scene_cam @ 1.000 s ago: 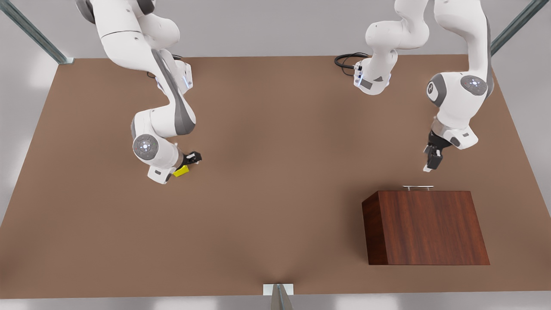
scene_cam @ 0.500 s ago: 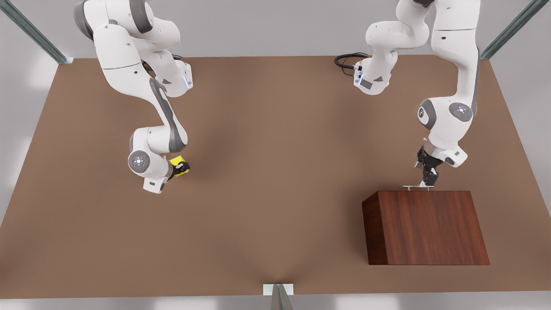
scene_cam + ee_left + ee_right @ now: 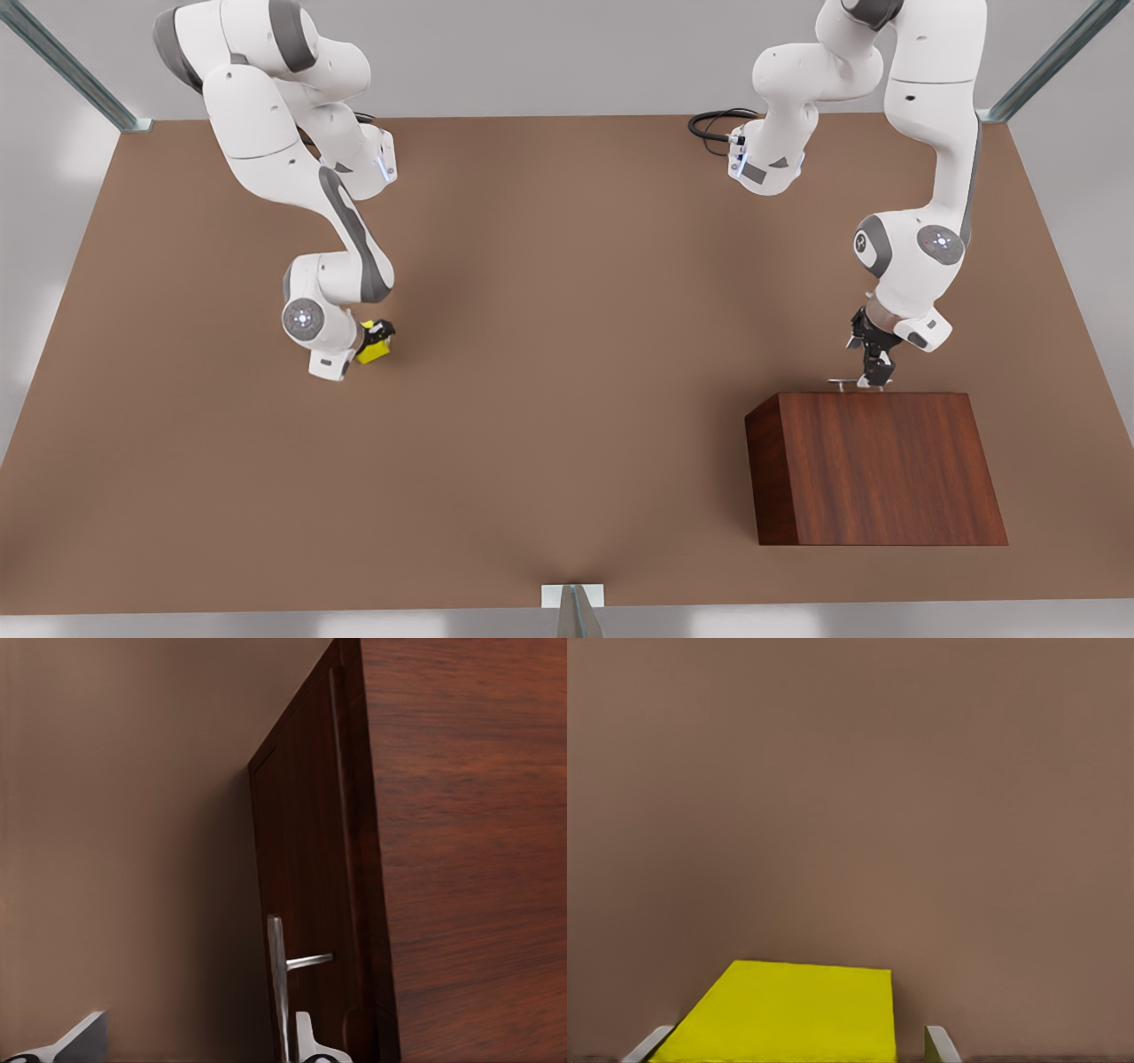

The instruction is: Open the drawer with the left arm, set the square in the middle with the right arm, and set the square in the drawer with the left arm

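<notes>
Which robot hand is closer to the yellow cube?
The right one. The right gripper is down at the yellow cube, with a fingertip on either side of it. The left gripper is far across the table at the drawer's handle.

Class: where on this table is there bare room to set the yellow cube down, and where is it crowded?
Bare: the wide table stretch between the cube and the cabinet, and the near strip. Crowded: around the right gripper straddling the cube, and at the handle, where the left gripper sits.
</notes>
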Robot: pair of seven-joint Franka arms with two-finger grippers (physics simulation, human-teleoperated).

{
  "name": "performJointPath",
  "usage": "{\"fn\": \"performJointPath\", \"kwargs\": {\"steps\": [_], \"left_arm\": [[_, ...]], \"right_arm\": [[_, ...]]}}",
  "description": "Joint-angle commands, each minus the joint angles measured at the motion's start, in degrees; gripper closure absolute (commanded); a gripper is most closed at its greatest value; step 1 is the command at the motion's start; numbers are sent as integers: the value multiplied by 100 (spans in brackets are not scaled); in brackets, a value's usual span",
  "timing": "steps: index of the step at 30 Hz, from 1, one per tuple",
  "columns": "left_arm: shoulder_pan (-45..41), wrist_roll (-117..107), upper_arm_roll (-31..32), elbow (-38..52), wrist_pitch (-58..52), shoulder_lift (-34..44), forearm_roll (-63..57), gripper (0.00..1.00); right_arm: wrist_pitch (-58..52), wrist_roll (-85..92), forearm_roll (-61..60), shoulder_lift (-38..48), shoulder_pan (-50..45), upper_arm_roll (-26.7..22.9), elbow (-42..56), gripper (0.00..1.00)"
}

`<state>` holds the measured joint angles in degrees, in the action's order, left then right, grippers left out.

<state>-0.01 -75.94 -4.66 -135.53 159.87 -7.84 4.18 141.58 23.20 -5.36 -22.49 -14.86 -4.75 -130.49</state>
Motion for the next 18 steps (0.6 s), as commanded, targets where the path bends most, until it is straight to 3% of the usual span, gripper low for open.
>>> {"fn": "performJointPath", "kwargs": {"steps": [1,5,6,9,18], "left_arm": [[1,-9,0,-9,-18,11,48,0],[1,-53,0,-140,-211,178,57,0],[1,-53,0,-228,-211,248,57,0],[1,-88,0,-431,-220,433,57,0],[-7,-97,-79,-958,-466,969,83,0]], "right_arm": [[1,0,0,-10,-8,1,-11,0],[10,9,0,-10,1,1,-20,8],[10,9,0,-10,1,1,-12,20],[-25,-9,0,7,1,1,6,37],[-175,-61,-9,210,18,10,59,41]]}}
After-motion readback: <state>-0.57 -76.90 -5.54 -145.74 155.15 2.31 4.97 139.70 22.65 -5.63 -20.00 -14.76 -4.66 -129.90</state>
